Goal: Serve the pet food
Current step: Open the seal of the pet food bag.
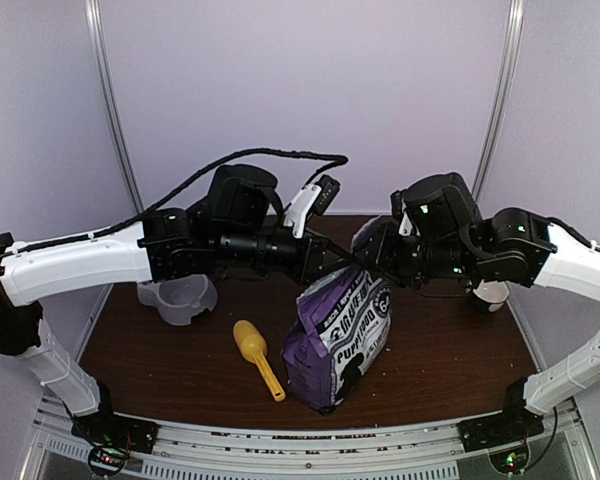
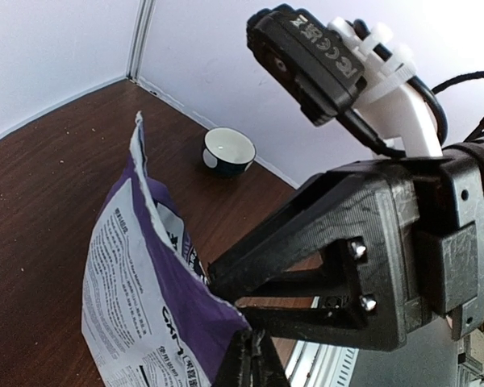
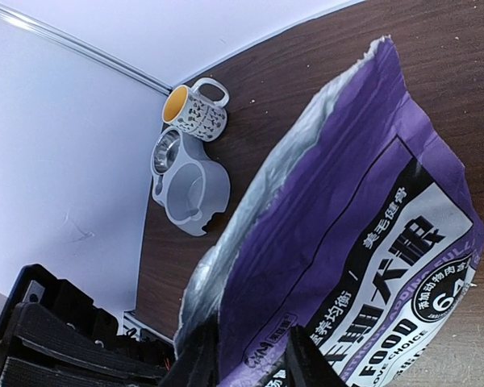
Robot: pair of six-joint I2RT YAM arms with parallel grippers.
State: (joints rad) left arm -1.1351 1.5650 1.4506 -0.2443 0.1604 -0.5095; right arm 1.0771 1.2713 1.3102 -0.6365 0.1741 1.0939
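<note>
- Soft, even light, pale lilac walls, only faint shadows on the dark desk [image 1: 450,340].
- Overhead view slightly grainy and soft.
- Silvery sheen on the foil inside the pet food bag [image 3: 347,201], print crisp.
- Left wrist view bends the desk edge.

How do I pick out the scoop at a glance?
On the brown table, find the purple-and-white puppy food bag standing near the front middle. The scoop lies flat just left of it. It is all yellow with a straight handle, unlike the grey double bowl further left.
</note>
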